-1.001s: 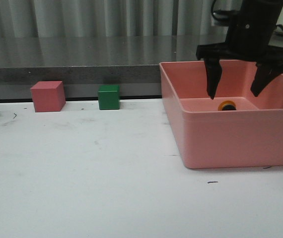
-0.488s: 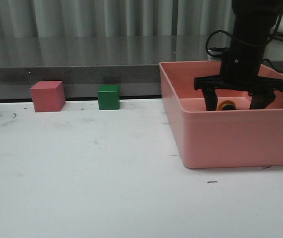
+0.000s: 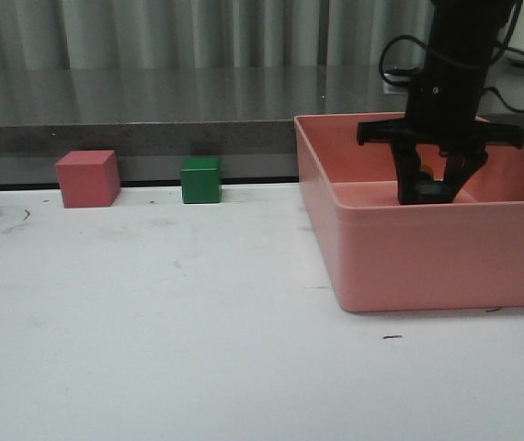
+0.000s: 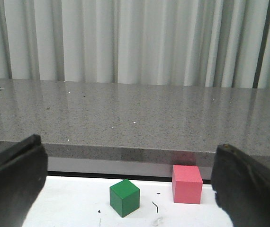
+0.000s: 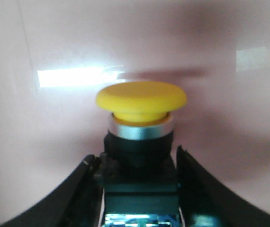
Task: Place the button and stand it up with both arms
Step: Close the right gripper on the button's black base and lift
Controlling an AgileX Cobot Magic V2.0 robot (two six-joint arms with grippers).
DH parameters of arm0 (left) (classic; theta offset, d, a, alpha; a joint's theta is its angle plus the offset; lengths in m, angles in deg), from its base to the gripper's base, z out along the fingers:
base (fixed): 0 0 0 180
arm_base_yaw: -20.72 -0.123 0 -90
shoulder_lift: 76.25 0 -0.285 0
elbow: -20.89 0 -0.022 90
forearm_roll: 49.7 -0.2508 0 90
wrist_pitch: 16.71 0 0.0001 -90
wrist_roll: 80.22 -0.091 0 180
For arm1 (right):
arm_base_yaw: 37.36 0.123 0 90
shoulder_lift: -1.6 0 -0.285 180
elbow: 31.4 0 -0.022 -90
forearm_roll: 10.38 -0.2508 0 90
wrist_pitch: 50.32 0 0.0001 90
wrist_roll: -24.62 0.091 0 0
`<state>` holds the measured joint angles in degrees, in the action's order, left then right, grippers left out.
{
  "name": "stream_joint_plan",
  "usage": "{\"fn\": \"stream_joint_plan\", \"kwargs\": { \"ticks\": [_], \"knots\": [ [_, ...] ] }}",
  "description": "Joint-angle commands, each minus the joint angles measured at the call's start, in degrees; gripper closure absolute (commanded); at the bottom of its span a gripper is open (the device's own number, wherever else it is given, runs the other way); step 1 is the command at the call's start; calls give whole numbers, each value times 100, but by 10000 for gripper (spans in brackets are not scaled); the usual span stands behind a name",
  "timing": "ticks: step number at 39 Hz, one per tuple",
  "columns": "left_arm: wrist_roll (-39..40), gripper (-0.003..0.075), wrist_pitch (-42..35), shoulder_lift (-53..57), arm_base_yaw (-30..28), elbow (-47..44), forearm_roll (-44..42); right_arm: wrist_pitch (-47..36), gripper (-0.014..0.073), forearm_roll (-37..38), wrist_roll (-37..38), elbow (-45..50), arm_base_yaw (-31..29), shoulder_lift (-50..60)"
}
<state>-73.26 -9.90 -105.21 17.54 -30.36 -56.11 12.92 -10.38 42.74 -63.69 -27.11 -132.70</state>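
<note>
My left hand (image 4: 130, 189) is parked with fingers spread wide, nothing between them, looking toward the green cube (image 4: 124, 197) at about 11 o'clock and the pink cube (image 4: 187, 184) at 1 o'clock on the desk (image 3: 152, 322). My right hand (image 3: 432, 191) is down inside the pink bin (image 3: 409, 253), fingers flanking the button (image 5: 139, 142) body. They are clamped on it. The button's long axis runs straight out from that hand, yellow cap at 12 o'clock.

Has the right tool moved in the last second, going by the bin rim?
Yes. The right tool has dropped lower inside the pink bin, and its fingers have closed in around the button.
</note>
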Motion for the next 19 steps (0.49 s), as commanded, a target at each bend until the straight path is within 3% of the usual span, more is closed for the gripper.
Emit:
{"fn": "stream_joint_plan", "kwargs": {
  "ticks": [1, 19],
  "knots": [
    [37, 48, -480, -82, -4, 194, -3, 180, 351, 93, -16, -381, -20, 589],
    [37, 48, -480, -82, -4, 194, -3, 875, 351, 86, -66, -827, 25, 1510]
  ]
}}
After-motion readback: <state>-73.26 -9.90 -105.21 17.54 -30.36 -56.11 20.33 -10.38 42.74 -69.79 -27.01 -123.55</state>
